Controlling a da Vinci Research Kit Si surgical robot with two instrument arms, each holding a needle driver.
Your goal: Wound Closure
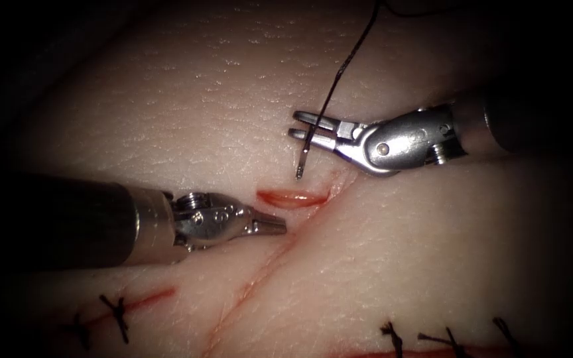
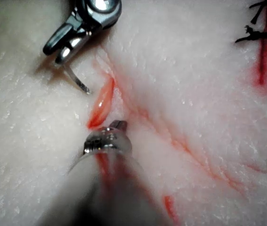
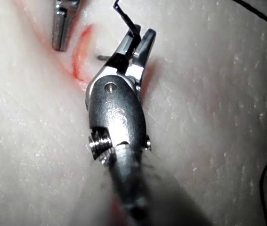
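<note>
My right tool point(image 1: 302, 126) comes in from the right, its jaws open at the curved needle point(image 1: 329, 93) near its upper end. The lower end points down at the tissue point(image 1: 187, 113), just above the middle of the cut's gaping red part point(image 1: 293, 197); I cannot tell whether it touches. The needle is not through the tissue. My left tool point(image 1: 278, 225) lies low at the cut's left edge, jaws shut and holding nothing. The left wrist view has the needle point(image 2: 76, 82) under the right tool point(image 2: 55, 52). The right wrist view has the right tool's jaws open at the needle point(image 3: 126, 19).
Black thread point(image 1: 399, 10) leaves the needle's upper end and runs off at the top. The cut point(image 1: 260, 272) continues down and to the left as a thin red line. Stitched cuts with dark knots lie at the lower left point(image 1: 117, 311) and the lower right point(image 1: 445, 339).
</note>
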